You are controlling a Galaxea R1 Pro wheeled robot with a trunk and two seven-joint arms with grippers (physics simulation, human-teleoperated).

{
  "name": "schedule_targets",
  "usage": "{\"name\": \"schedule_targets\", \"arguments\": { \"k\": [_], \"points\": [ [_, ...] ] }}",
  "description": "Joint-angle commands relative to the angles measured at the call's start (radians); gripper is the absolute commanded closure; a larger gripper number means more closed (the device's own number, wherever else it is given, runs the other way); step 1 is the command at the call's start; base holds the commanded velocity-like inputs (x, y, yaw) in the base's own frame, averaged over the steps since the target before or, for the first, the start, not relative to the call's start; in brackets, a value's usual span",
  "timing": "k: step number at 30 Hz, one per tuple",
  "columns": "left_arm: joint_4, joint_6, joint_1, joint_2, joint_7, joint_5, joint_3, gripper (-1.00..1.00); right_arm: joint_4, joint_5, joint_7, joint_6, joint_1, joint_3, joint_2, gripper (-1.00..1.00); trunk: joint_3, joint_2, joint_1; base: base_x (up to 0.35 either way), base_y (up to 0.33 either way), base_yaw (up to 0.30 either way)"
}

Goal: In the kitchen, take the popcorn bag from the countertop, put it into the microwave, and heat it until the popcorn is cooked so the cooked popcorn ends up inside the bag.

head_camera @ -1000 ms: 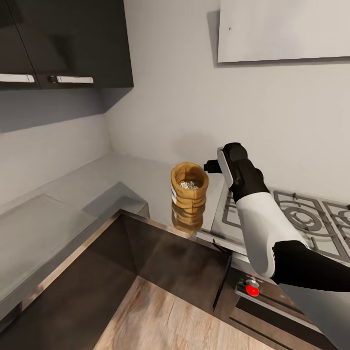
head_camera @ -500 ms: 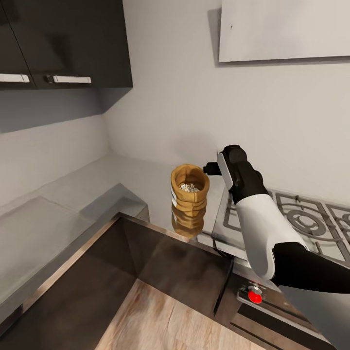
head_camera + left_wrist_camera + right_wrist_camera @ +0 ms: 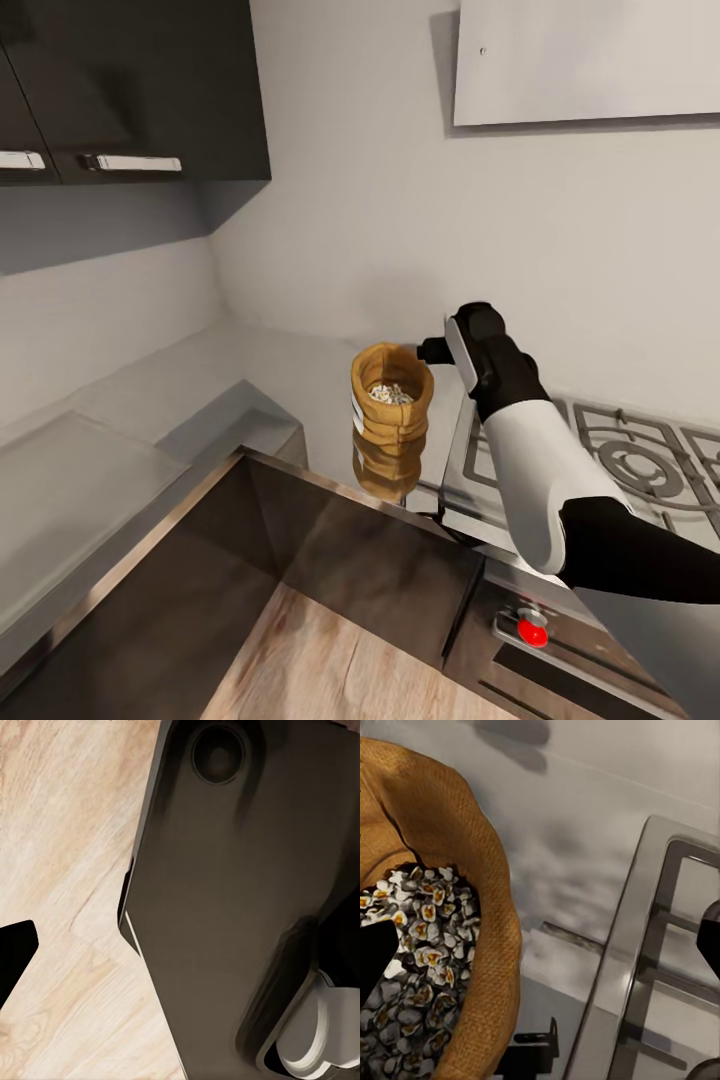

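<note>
Nothing in these pictures can be read. The popcorn bag [image 3: 390,402] has a pale band low on its side, but any print on it is too small to make out. The dark cupboards [image 3: 130,90], the stove [image 3: 610,470] and its red knob [image 3: 537,632] carry no legible words, numbers or signs.

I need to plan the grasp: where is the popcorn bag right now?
In the head view the popcorn bag stands upright on the grey countertop, just left of the gas hob, with the right hand close beside its rim.
</note>
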Motion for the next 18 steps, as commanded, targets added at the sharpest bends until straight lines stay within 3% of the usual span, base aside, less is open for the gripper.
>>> {"name": "schedule_targets", "arguments": {
  "k": [1,13,18],
  "points": [
    [-0.001,-0.001,0.000,0.000,0.000,0.000,0.005,-1.00,0.000,0.003,0.001,-0.004,0.003,-0.003,0.001,-1.00,-0.001,-0.001,0.000,0.000,0.000,0.000],
    [-0.001,-0.001,0.000,0.000,0.000,0.000,0.005,-1.00,0.002,0.005,0.004,-0.128,0.101,0.002,0.001,-1.00,-0.001,-0.001,0.000,0.000,0.000,0.000],
    [-0.001,-0.001,0.000,0.000,0.000,0.000,0.005,-1.00,0.016,0.005,0.005,-0.166,0.115,0.003,0.001,-1.00,-0.001,-0.001,0.000,0.000,0.000,0.000]
  ]
}}
